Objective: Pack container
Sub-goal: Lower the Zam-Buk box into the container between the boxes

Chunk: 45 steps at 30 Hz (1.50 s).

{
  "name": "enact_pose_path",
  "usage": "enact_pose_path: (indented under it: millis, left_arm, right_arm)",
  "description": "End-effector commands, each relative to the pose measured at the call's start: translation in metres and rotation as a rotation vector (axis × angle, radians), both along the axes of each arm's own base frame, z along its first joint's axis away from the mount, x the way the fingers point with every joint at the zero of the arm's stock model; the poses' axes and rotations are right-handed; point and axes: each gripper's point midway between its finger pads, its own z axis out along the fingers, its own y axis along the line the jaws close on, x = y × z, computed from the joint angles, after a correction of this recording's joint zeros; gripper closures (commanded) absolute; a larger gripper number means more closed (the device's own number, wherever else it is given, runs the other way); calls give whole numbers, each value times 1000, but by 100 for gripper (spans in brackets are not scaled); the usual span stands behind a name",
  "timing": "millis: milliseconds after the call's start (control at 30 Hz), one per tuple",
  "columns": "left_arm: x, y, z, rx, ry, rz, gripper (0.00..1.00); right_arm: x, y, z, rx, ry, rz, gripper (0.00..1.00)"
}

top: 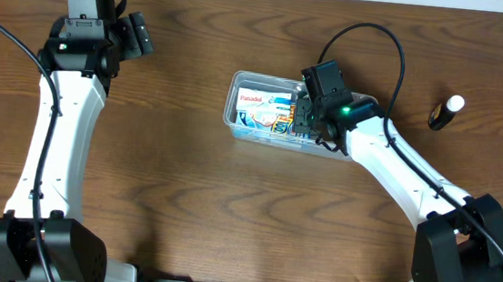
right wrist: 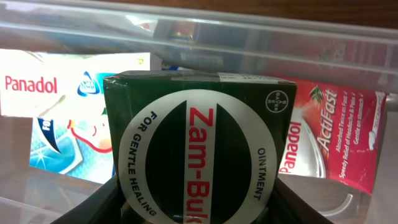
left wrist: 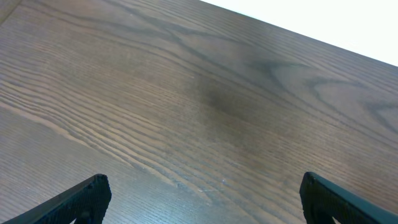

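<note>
The container [top: 233,103], a clear tub, sits on the table right of centre, and in the right wrist view its rim [right wrist: 249,37] runs across the top. Inside lie a white Panadol box [top: 252,97] [right wrist: 37,87] and a red Panadol ActiFast box [right wrist: 336,137]. My right gripper [top: 301,113] [right wrist: 199,202] hangs over the tub's right half, shut on a dark green Zam-Buk ointment box [right wrist: 199,149] that stands upright between its fingers [right wrist: 298,205]. My left gripper [top: 140,33] [left wrist: 202,193] is open over bare wood at the far left, holding nothing.
A dark bottle with a white cap [top: 446,112] lies at the far right of the table. The table's back edge [left wrist: 298,34] shows in the left wrist view. The right arm's cable loops above the tub.
</note>
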Motion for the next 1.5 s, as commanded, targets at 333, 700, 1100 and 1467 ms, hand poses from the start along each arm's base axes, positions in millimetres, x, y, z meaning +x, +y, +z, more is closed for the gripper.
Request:
enact_pose_path:
  millis: [333, 700, 1100, 1467]
  left_arm:
    - [0, 2, 13, -3, -31, 10, 2]
    - [0, 2, 13, -3, -31, 10, 2]
    - [0, 2, 13, -3, -31, 10, 2]
    - [0, 2, 13, -3, -31, 10, 2]
  right_arm:
    - [-3, 9, -3, -9, -10, 8, 62]
    - [-4, 1, -13, -35, -20, -28, 57]
    - [0, 2, -12, -29, -41, -32, 45]
    - [-1, 2, -13, -29, -40, -31, 32]
